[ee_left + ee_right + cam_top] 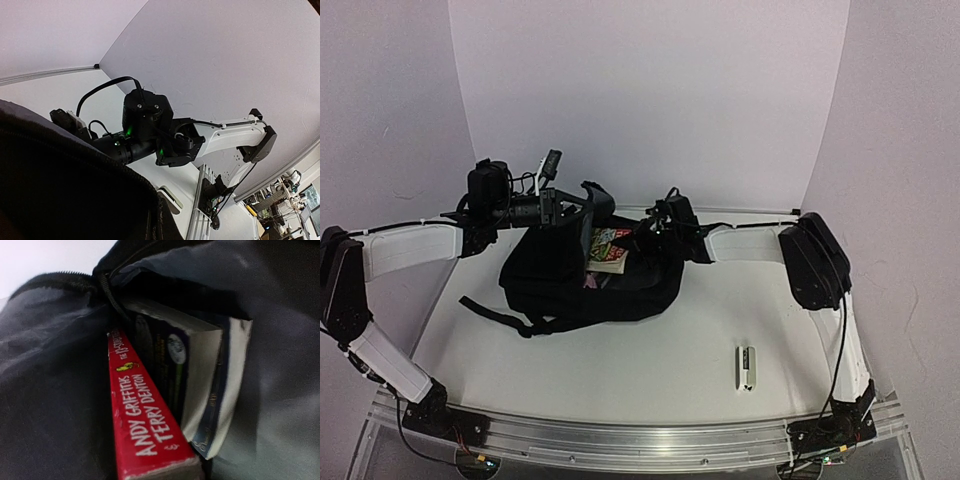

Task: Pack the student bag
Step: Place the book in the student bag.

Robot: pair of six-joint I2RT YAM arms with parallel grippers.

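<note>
Books (150, 425) inside student bag (560, 285) — left gripper (578, 208) pinches rim (right gripper (648, 230): grip unclear).

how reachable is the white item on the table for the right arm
Probably yes: the white item lies alone near that arm's base, nothing blocking it, though the right hand is at the bag.

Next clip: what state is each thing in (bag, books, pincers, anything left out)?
student bag: lying on the table, mouth open, rim raised.
left pincer: shut on the bag's rim.
right pincer: at the bag's mouth; open or shut unclear.
red book: inside the bag.
dark book: inside, beside the red one.
small white item: lying flat, outside the bag.
</note>
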